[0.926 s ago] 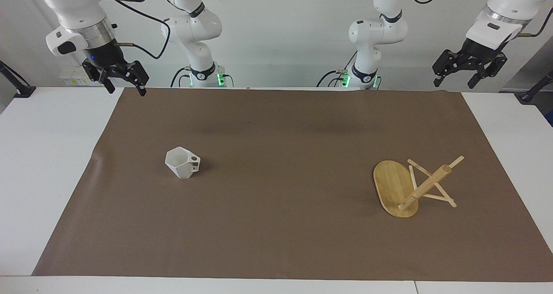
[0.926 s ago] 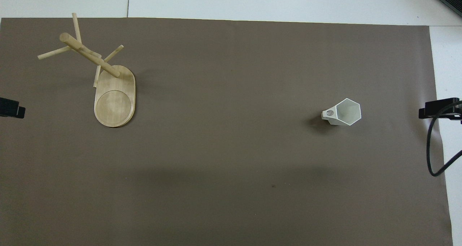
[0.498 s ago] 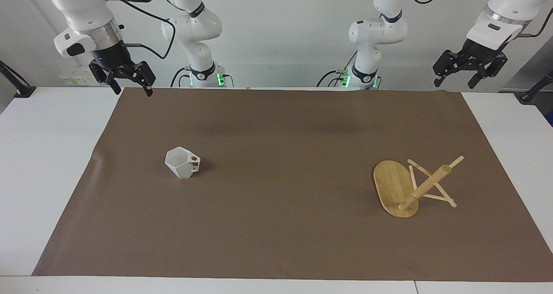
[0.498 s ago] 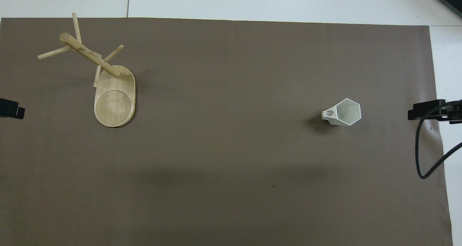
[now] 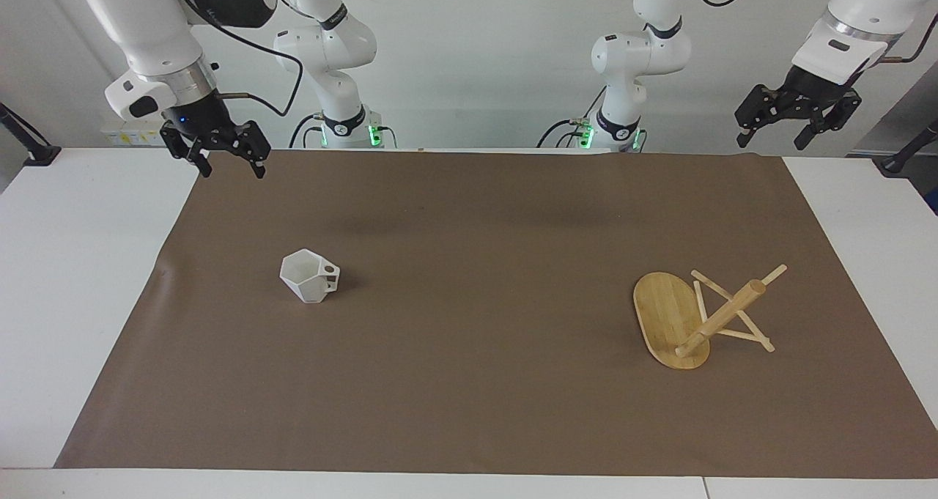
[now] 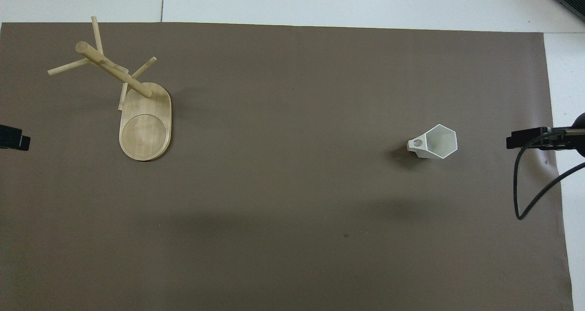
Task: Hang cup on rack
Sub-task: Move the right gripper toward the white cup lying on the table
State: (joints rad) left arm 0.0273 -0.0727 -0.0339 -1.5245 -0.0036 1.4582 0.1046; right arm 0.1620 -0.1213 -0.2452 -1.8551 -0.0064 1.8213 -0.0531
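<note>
The cup [image 5: 310,276] stands upright on the brown mat [image 5: 469,382], toward the right arm's end of the worktop [image 5: 80,279], with its handle turned toward the middle of the mat. The rack [image 5: 700,316] is well apart from it, toward the left arm's end. The right tool [image 5: 229,165] hangs with its fingers apart over the mat's end near the cup, and the left tool [image 5: 774,140], also with fingers apart, waits in the air at the other end. The main risk is the cup's shape: its faceted, slanted walls and hexagonal rim give little parallel surface, so a grip that lands on an edge may slip or twist the cup. It looks light and matte, so a small push could slide or tip it on the smooth mat. The hole in the blocky handle is small and the pegs are thin sticks that cross at angles, so a little error in the angle would probably make the cup miss the peg. The bamboo rack has a flat oval base and a thick round post; a sideways knock could shift it.
</note>
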